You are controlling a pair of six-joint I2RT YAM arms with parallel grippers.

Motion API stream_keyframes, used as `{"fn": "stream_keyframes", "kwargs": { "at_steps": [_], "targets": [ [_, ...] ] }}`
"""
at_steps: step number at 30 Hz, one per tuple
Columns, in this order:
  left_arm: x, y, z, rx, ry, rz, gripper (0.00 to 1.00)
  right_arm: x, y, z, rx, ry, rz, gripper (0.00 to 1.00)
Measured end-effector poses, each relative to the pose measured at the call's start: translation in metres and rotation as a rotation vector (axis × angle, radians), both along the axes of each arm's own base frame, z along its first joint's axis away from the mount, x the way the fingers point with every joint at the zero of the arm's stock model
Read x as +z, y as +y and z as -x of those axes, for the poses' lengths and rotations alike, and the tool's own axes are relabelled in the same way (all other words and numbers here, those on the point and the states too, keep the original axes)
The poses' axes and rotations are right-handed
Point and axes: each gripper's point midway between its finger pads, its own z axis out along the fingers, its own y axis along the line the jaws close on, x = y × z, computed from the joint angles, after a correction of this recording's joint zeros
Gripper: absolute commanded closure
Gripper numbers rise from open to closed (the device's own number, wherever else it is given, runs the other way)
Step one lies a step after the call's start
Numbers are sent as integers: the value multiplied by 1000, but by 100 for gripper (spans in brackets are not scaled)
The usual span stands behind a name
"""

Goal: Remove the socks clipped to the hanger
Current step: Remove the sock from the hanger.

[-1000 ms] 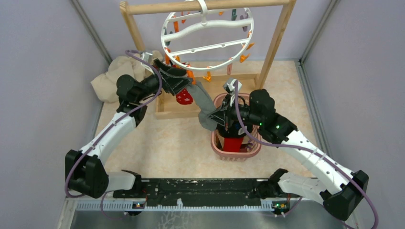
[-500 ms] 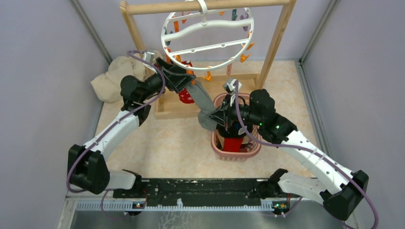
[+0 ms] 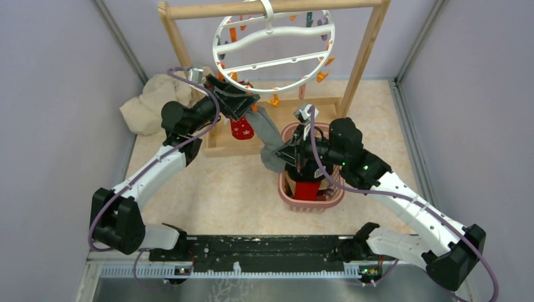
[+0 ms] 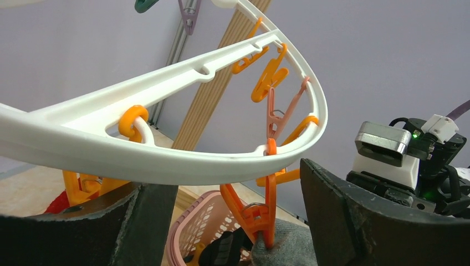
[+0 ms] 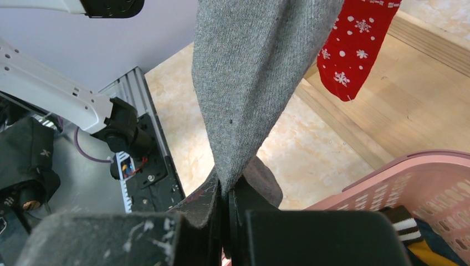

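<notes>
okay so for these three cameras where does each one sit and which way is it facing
Top external: above and behind the robot, looking down at hanger, pink basket, left arm and right arm.
Left wrist: on the left arm, looking across the hanger; left gripper open around an orange clip.
Right wrist: on the right arm, looking down past the right gripper, shut on the grey sock.
Shared: both wrist views show the grey sock and pink basket.

Even, diffuse light, probably from overhead; shadows soft. Top view sharp. Left wrist: left gripper fingers soft, hanger rim bright. Right wrist: grey sock weave crisp, right gripper fingers blurred.
</notes>
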Motion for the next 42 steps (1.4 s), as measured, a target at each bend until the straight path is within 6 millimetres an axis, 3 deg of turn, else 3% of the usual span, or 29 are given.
{"fn": "stream_keyframes", "kwargs": {
  "at_steps": [7, 16, 21, 30, 37, 39, 41, 42],
  "targets": [
    [-1, -1, -1, 9, -5, -4, 20, 0, 0, 0, 1, 0, 0, 100],
    [-10, 0, -5, 36, 6, -49, 13, 0, 0, 0, 1, 1, 0, 100],
    [-10, 1, -2, 45, 4, -61, 15, -2, 1, -1, 3, 5, 4, 100],
    [-11, 0, -2, 42, 0, -67, 35, -4, 2, -1, 5, 9, 7, 100],
    [-16, -3, -6, 27, 22, -69, 42, -5, 2, -1, 5, 9, 5, 100],
    [-15, -4, -6, 21, 21, -69, 51, -7, 2, -1, 5, 13, 8, 100],
    [-14, -4, -5, 15, 19, -68, 69, -10, 2, -1, 4, 18, 11, 100],
    [-12, -5, -4, 12, 18, -67, 71, -11, 2, -1, 4, 20, 13, 100]
  ]
}}
